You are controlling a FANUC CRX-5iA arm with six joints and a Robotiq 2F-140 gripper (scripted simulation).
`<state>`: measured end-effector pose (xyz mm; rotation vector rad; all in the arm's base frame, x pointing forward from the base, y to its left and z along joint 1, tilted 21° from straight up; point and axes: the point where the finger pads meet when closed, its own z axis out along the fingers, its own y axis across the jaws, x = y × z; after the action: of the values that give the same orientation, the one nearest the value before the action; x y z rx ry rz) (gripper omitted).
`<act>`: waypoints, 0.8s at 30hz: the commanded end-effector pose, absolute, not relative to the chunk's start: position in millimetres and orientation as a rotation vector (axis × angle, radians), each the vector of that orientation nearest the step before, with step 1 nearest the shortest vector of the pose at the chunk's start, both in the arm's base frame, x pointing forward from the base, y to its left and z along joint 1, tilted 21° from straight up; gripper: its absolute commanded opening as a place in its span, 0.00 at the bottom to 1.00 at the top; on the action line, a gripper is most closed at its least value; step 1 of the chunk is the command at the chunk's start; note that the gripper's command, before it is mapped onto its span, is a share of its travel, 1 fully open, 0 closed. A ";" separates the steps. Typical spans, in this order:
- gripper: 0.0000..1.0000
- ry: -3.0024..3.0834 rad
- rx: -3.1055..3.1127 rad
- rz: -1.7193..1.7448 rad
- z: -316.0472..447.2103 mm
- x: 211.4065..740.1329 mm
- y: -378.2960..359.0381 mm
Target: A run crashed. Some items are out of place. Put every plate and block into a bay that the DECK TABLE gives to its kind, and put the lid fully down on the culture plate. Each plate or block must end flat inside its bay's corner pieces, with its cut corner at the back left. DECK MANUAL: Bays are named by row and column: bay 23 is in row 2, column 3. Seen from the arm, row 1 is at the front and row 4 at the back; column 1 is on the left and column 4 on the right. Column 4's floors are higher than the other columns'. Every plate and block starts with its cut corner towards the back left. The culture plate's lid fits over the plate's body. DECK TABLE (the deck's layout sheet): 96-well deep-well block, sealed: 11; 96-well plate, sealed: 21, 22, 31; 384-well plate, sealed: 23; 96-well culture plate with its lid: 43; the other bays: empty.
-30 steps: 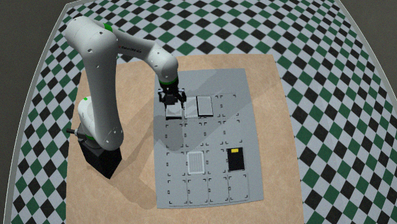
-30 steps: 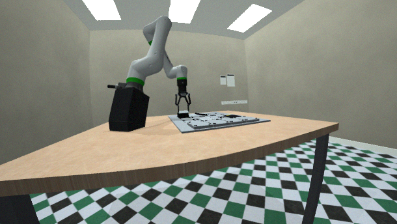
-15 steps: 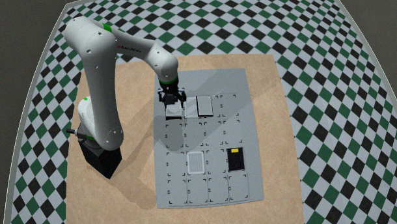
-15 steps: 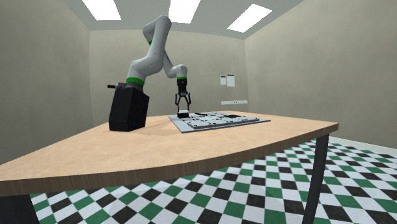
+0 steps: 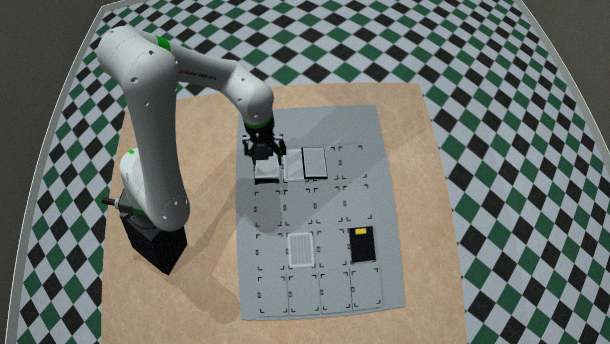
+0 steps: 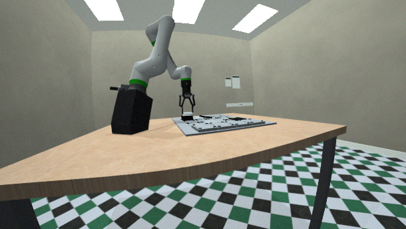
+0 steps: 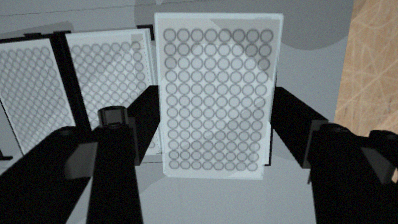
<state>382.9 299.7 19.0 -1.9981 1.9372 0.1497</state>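
My gripper is shut on a white sealed 96-well block. One finger is on each long side. The block is low at the corner bay of the grey deck nearest the arm's wrist. A sealed 96-well plate lies close beside it. Beyond that lies a grey, finer-patterned plate. Further along the deck lies a white plate with a lined top.
A black rectangle with a yellow label lies in a bay near the deck's far side. The deck rests on a wooden table. The arm's black base stands beside the deck.
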 end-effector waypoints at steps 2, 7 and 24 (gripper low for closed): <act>0.10 1.936 -1.997 0.149 20.9 383.1 299.5; 0.10 1.936 -1.997 0.149 21.2 383.0 299.4; 0.10 1.936 -1.997 0.149 36.8 380.2 294.0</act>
<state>380.2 294.5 34.4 -1.9981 1.9371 0.1497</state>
